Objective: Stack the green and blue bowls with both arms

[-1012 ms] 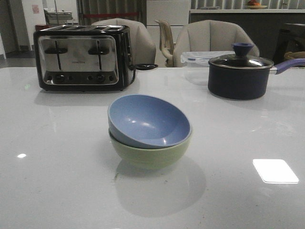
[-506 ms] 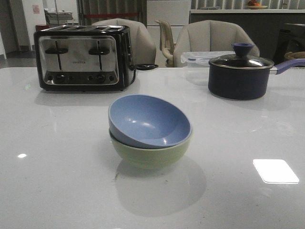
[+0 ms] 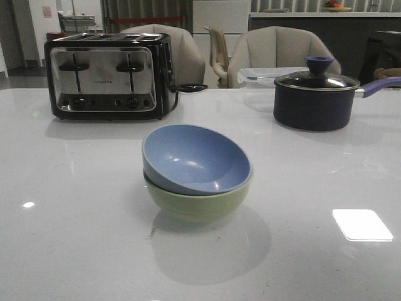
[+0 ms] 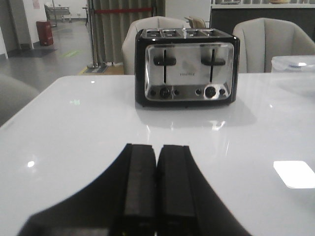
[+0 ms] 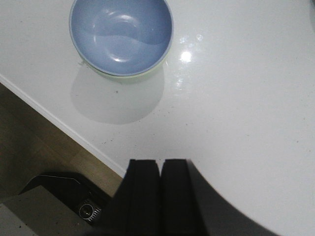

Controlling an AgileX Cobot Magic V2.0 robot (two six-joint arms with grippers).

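The dusty blue bowl (image 3: pixel 197 158) sits tilted inside the pale green bowl (image 3: pixel 197 204) at the middle of the white table. In the right wrist view the blue bowl (image 5: pixel 121 32) nearly hides the green bowl, whose rim (image 5: pixel 129 75) shows under it. My right gripper (image 5: pixel 160 167) is shut and empty, above the table's front edge and well apart from the bowls. My left gripper (image 4: pixel 156 152) is shut and empty over bare table, facing the toaster. Neither gripper shows in the front view.
A chrome toaster (image 3: pixel 106 75) stands at the back left, also in the left wrist view (image 4: pixel 187 69). A dark lidded saucepan (image 3: pixel 316 97) with a blue handle stands at the back right, a clear plastic container (image 3: pixel 263 78) beside it. Chairs stand behind the table.
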